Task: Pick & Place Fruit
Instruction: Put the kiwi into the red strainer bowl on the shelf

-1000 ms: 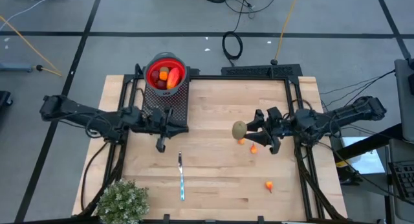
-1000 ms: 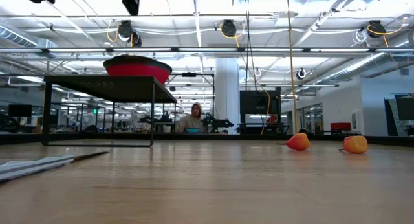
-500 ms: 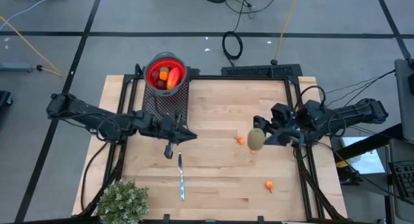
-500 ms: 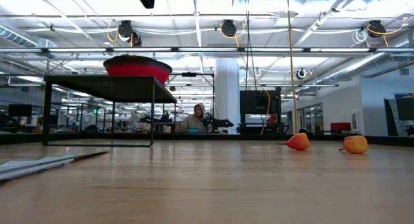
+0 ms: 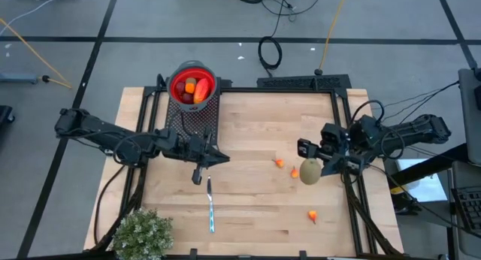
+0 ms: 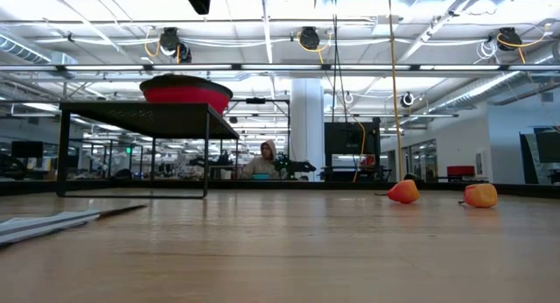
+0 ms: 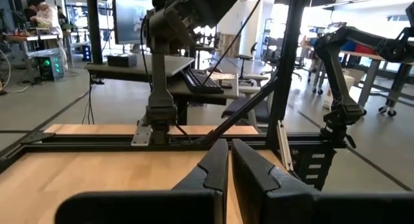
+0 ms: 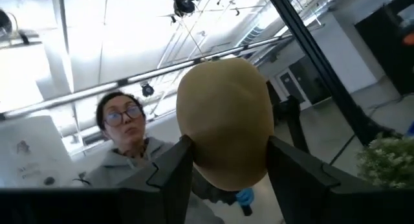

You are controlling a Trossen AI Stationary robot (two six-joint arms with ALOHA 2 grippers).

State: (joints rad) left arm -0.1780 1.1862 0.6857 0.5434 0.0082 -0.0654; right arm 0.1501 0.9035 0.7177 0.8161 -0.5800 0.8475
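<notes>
High view layout: bowl (image 5: 192,85) at upper centre-left of frame, on a mesh stand (image 5: 194,117) at the table's (image 5: 255,215) far edge, with fruit pieces (image 5: 193,88) in it. Knife (image 5: 211,206) lower centre, just below the left gripper (image 5: 198,174). Plant (image 5: 141,233) at lower left corner. Kiwi (image 5: 310,172) right of centre, between the right gripper's fingers (image 8: 169,171). Orange bits (image 5: 279,163) just left of kiwi; another (image 5: 312,214) below it.
</notes>
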